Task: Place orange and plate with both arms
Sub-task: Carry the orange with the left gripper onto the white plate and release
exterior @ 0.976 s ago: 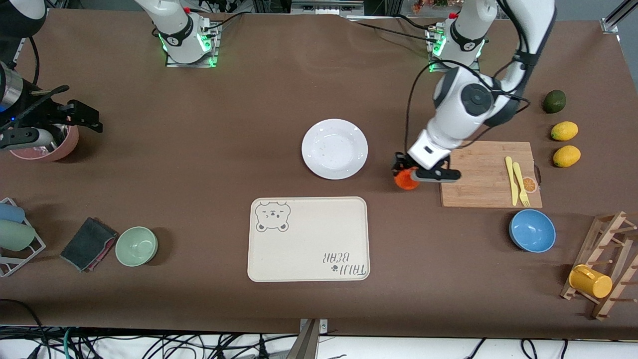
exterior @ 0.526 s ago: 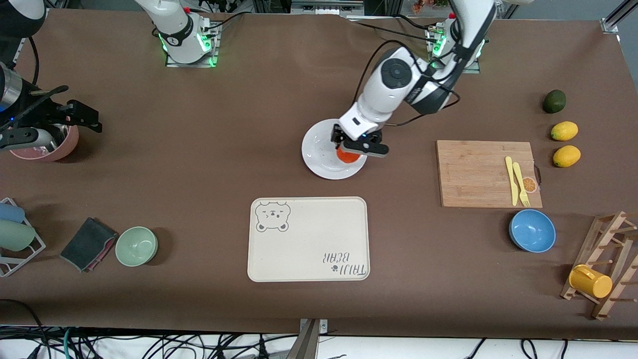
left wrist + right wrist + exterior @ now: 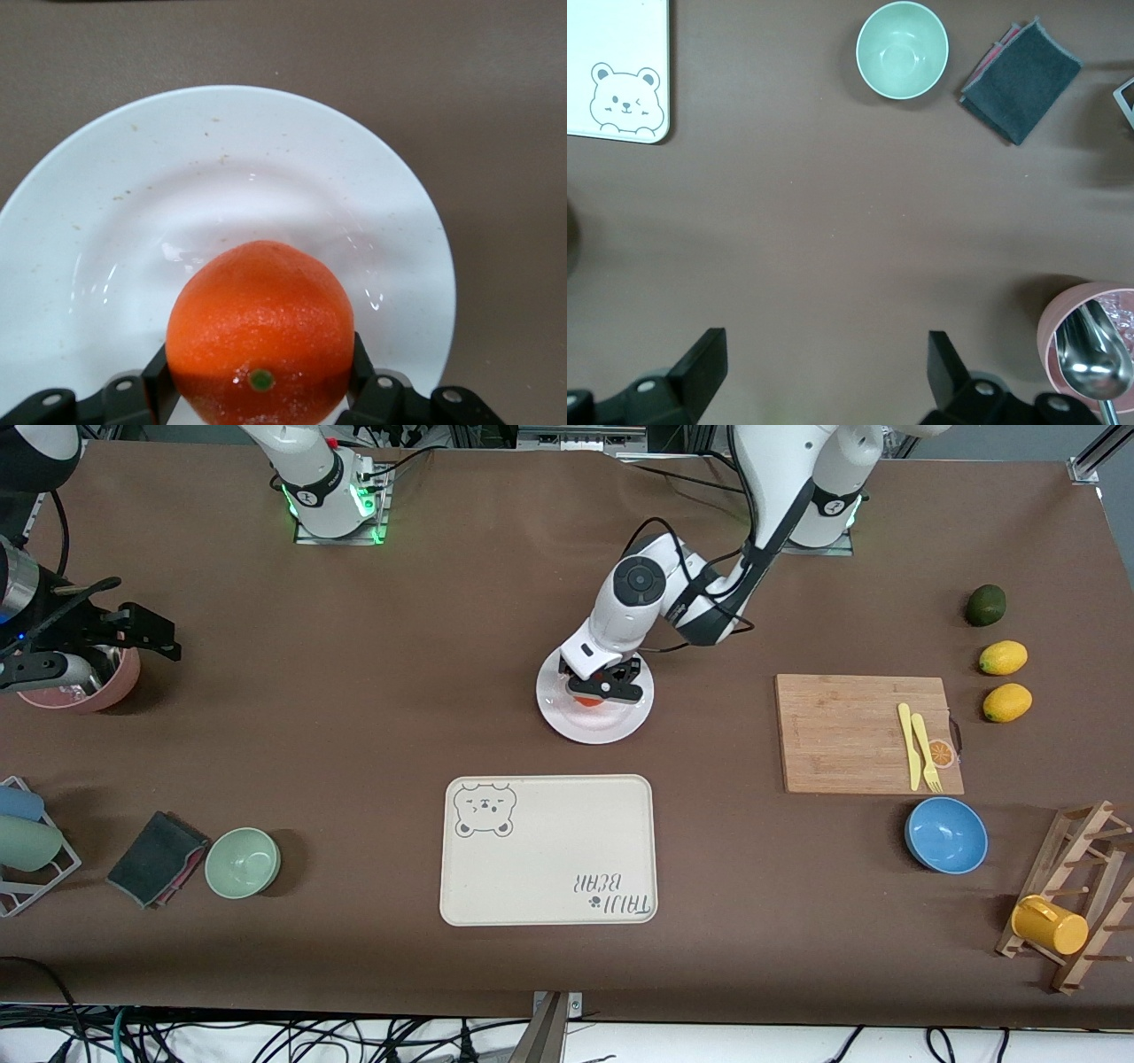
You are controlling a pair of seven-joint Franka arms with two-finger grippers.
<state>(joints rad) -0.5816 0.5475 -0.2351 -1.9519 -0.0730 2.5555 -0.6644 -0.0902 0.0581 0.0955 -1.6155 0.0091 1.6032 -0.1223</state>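
The orange sits pinched in the left claw, over the middle of the white plate at the table's centre. Let go while above the glossy plate and it could roll off the rim; whether it touches the plate is hidden. The right claw waits wide open and empty over the pink bowl at its end of the table.
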